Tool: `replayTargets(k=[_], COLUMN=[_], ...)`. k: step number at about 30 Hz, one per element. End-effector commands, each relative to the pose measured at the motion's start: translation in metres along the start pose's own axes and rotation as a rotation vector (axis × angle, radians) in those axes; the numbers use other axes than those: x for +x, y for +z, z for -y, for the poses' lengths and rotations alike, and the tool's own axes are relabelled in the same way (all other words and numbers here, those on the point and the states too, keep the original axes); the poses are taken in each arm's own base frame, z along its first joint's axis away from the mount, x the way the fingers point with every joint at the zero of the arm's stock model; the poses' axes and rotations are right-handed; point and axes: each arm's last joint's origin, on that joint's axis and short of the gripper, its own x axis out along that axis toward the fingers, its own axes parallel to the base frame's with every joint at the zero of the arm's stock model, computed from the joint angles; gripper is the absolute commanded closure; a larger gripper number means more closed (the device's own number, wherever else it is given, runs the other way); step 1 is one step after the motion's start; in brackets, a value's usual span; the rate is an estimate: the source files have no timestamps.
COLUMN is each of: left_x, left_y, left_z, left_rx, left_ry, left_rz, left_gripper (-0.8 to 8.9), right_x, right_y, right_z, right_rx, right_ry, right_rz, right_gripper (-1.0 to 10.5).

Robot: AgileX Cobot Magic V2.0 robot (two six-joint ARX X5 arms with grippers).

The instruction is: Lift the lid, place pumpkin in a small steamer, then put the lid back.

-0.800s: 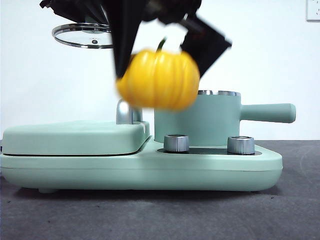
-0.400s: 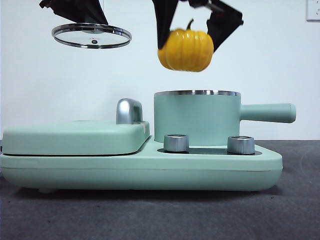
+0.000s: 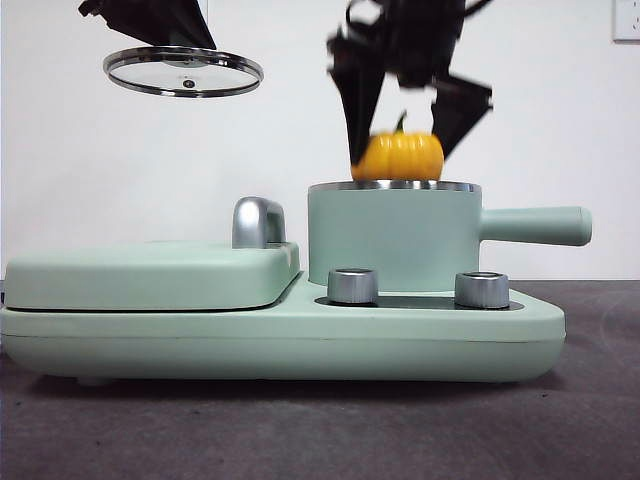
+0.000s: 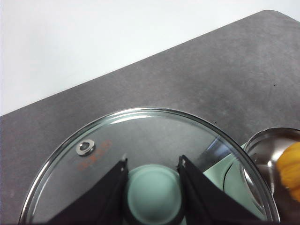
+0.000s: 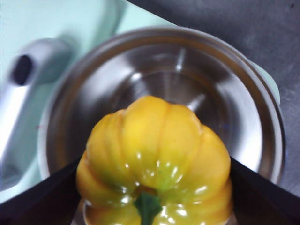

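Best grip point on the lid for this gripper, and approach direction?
The knob, from above. The lid is a flat glass disc with a thin chrome rim; the raised central knob is the only graspable part. The left gripper clamps it there, and the lid hangs level.

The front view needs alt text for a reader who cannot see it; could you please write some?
The right gripper holds the pumpkin partly inside the small steamer. High at the other side, the left gripper holds the lid above the flat hinged cover.

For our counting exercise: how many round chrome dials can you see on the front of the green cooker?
2. One chrome dial sits below the small steamer toward its left; the other dial sits toward its right, under the handle. None appears hidden.
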Motion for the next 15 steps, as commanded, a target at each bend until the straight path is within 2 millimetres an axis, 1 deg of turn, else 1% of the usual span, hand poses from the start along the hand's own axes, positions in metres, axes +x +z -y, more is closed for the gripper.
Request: replayTargets(k=[1,10,15], left_x=[-0.005,-0.005,-0.004], left_y=[0.011,0.01,0.01], left_z=[0.0,0.0,0.0], left_rx=[0.01,0.009,0.009], left_ry=[0.005,0.004,0.004], left_rz=[0.047,0.041,0.04], left_gripper=[7.57,7.57,7.57], right_x=[0.015,0.046,0.059], right_y=[0.006,0.01,0.013], right_z=[-0.003,-0.005,-0.006], right_rx=[-0.024,-0.042,-0.048], right_ry=[-0.005,-0.059,-0.071], right_rz=[-0.023,-0.086,-0.098], right_gripper=[6.0,6.0,6.0])
